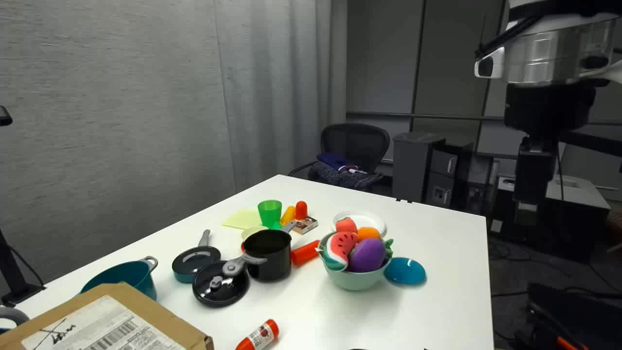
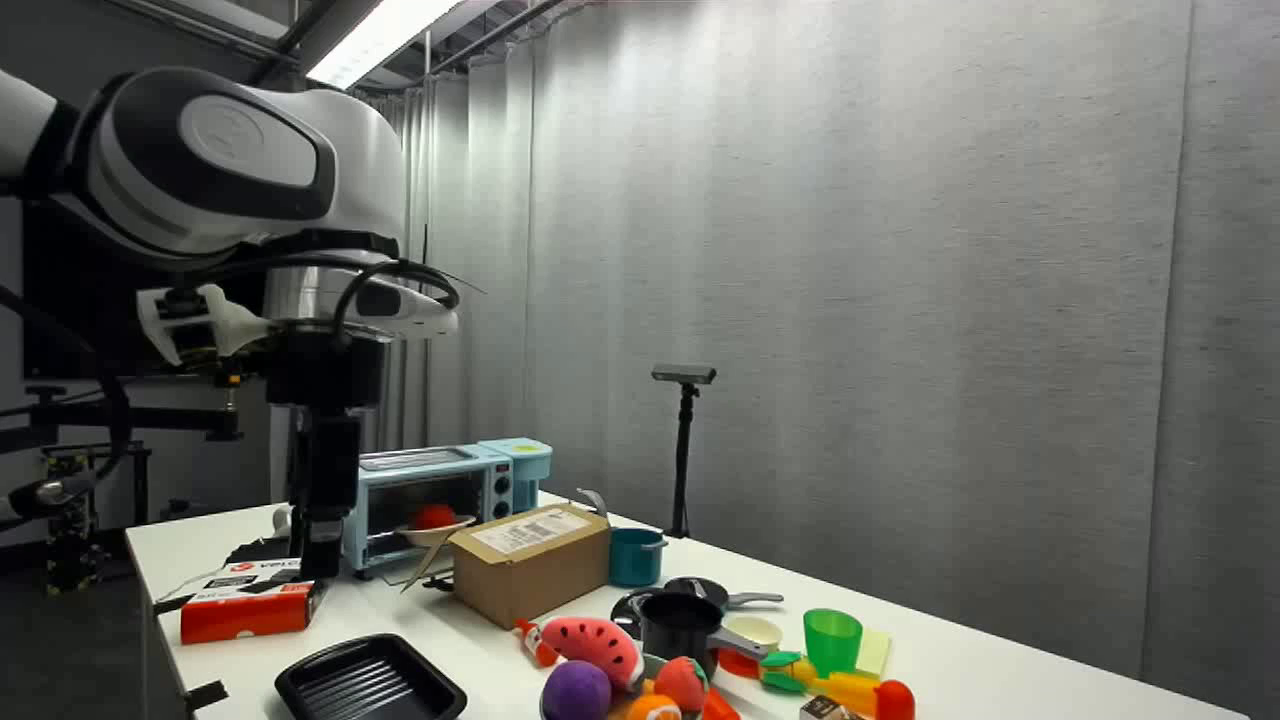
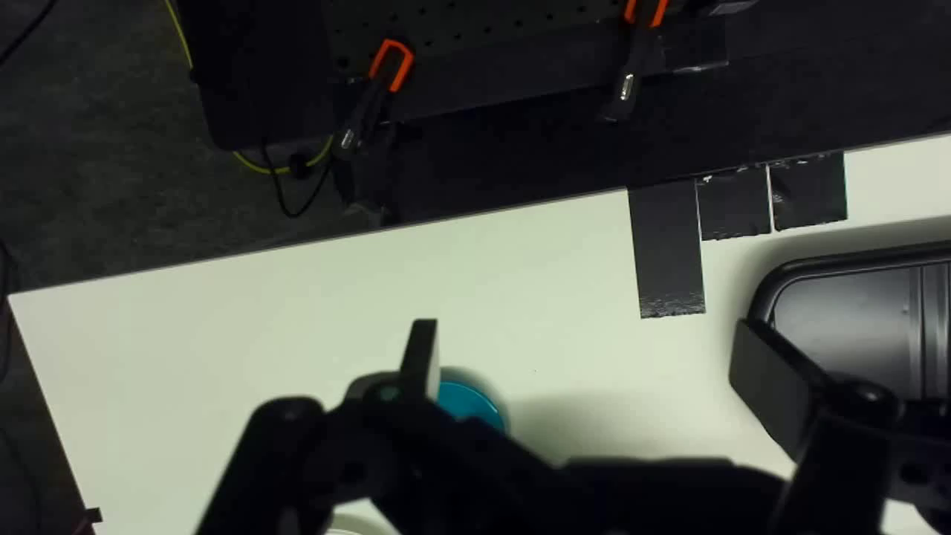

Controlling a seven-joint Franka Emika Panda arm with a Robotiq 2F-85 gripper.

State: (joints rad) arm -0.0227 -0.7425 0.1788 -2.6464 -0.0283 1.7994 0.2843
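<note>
Hovering over the white table (image 1: 442, 243) with my pincer (image 3: 598, 371) spread and nothing gripped yet, I note toy fruit (image 1: 367, 255) already heaped in the green bowl (image 1: 356, 282), the blue plate (image 1: 406, 272) lying just beside it, the black tray (image 2: 370, 682) resting apart.

A black ribbed tray (image 2: 370, 682), open side up, and a rounded blue piece (image 1: 406, 271) are set apart on the tabletop (image 3: 513, 275).
</note>
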